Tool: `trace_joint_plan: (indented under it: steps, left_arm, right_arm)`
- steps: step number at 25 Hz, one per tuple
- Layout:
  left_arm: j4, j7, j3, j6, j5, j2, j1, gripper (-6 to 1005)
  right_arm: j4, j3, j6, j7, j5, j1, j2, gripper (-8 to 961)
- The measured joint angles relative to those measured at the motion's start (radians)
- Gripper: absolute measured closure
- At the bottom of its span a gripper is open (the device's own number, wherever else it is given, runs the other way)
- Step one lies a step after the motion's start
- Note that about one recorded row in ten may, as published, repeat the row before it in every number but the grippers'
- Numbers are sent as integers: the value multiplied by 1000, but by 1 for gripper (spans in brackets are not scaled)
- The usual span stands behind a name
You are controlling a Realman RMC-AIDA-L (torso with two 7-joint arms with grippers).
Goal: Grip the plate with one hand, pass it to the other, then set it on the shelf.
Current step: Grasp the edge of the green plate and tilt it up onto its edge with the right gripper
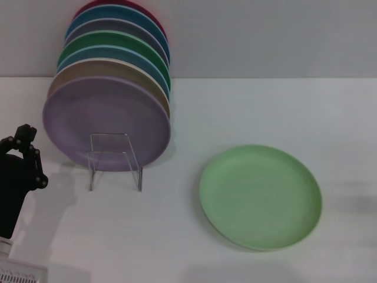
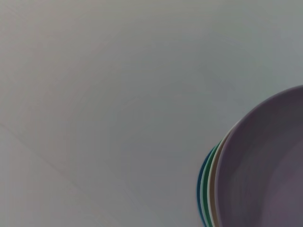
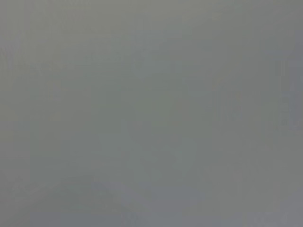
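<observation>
The light-green plate (image 1: 260, 196) lies flat on the white table, right of centre. The shelf (image 1: 115, 160), a small clear rack with a wire front loop, stands left of centre and holds a row of upright plates. The front one is lilac purple (image 1: 106, 121). My left gripper (image 1: 23, 154) is at the left edge of the head view, left of the rack and far from the light-green plate; it holds nothing. The left wrist view shows the lilac plate's rim (image 2: 265, 165). My right gripper is out of view.
Behind the lilac plate stand several more upright plates (image 1: 118, 41) in tan, cream, blue, darker green, grey and red. A grey wall (image 1: 265, 35) runs along the table's far edge. The right wrist view shows only plain grey.
</observation>
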Motion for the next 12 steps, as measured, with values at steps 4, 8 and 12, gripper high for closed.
trace_joint_plan:
  steps: [4, 8, 12]
  left_arm:
    - [0, 0, 0, 2, 1, 0, 2, 912]
    - [0, -3, 0, 3, 1, 0, 4, 1001]
    - [-6, -113, -12, 5, -5, 1, 4, 989]
  right_arm:
    - [0, 0, 1, 0, -2, 0, 0, 599]
    - [-1, 0, 2, 0, -4, 0, 0, 598]
    - [2, -10, 2, -41, -21, 0, 0, 594]
